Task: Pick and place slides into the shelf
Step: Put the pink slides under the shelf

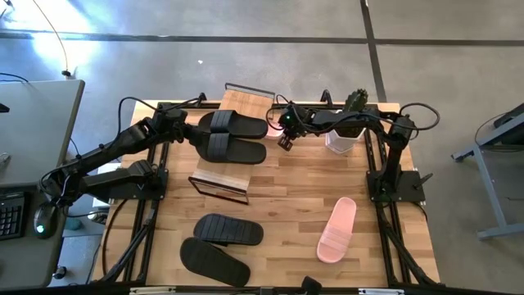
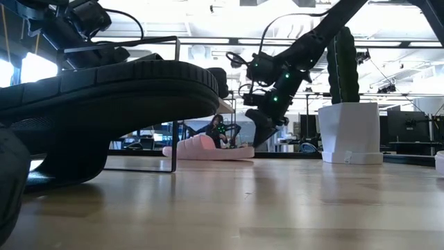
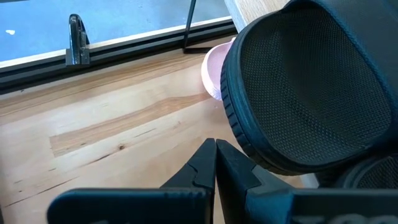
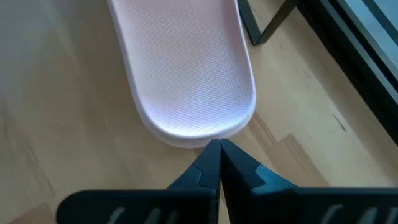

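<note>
Right at the far right corner of the shelf [image 1: 219, 180], flat on the tabletop with sole down and strap up: one light pink slide [image 4: 186, 68], pale textured footbed, rounded end aimed squarely at the right gripper [image 4: 219, 148]. Lies dead ahead of that gripper, long axis running straight away from the pinched-together fingertips, rim touching or all but touching them; cannot tell which. Holding nothing. Judged the nearer arm for this slide, though needing to spread its fingers before any grasp, and probably to lift clear of the rim first. On the shelf itself, two black slides [image 1: 233, 149] side by side across the upper board, dark and matte with wide straps. At the shelf's left side, the left gripper [image 3: 216, 149], likewise closed and empty, tucked close beside the end of one of those black slides. In front of the shelf, toward the table's near edge, another black pair [image 1: 221, 244]; off to the shelf's near right, well apart, the second pink slide [image 1: 336, 230]. Beyond the shelf's right side, past the right gripper, a white cactus pot [image 1: 342, 141].
</note>
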